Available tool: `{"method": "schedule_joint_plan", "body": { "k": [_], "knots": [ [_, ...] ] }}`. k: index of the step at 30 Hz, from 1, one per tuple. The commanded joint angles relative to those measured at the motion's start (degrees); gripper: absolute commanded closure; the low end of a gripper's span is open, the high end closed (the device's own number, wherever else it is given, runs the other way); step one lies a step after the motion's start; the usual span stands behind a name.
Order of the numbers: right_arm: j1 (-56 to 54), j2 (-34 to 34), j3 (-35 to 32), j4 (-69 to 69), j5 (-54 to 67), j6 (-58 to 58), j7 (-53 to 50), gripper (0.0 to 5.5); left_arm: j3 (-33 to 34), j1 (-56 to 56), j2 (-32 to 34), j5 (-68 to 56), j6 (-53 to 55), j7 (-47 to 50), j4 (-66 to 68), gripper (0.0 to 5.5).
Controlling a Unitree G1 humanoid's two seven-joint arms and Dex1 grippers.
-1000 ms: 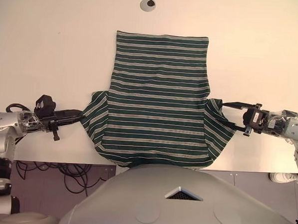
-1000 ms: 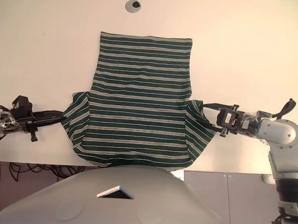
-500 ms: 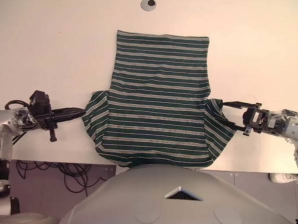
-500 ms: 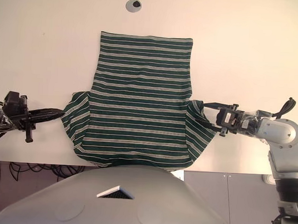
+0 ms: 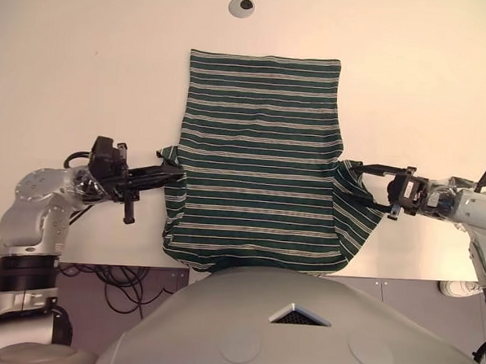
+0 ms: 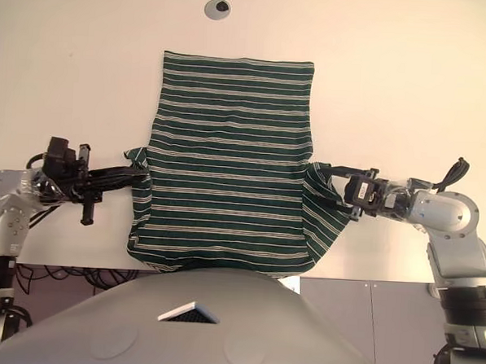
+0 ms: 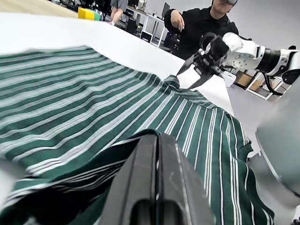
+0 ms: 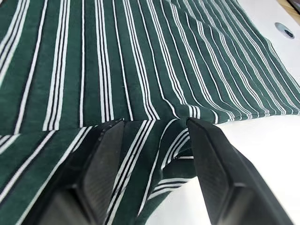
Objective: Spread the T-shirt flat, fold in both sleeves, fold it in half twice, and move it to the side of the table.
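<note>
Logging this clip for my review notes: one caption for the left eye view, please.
Left claw pinches the left sleeve onto the T-shirt; right claw open around the right sleeve.

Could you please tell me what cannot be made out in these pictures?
Dark green, white-striped T-shirt: near end lost past the white table's front edge, eye views.
Left sleeve tip: covered by the shut left gripper, left wrist view.
Right gripper: open around the right sleeve; contact with cloth unclear, right wrist view.
Small grey round disc: too small to identify, eye views.
</note>
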Motion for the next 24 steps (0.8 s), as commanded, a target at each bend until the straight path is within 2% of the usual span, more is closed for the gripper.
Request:
{"method": "schedule_joint_plan", "body": {
  "k": [1,12,16,24],
  "knots": [
    [-0.2,0.6,0.0,-1.0,0.3,0.3,0.3,3.04,-4.0,-0.9,-2.7,3.6,-2.1,-0.2,2.3,5.48],
    [-2.4,3.4,1.2,1.4,-0.6,-0.4,-1.2,3.04,-11.9,-4.3,-9.2,8.9,-4.6,1.8,4.1,5.48],
    [-3.8,4.3,1.4,3.5,-0.6,-1.1,-1.8,3.04,-11.7,-4.6,-9.1,8.3,-4.4,2.0,1.1,5.48],
    [-5.7,6.0,0.5,5.4,0.6,-0.3,-3.0,3.04,-10.4,-5.9,-10.2,7.3,-5.6,4.6,-2.8,4.38]
  ]
}}
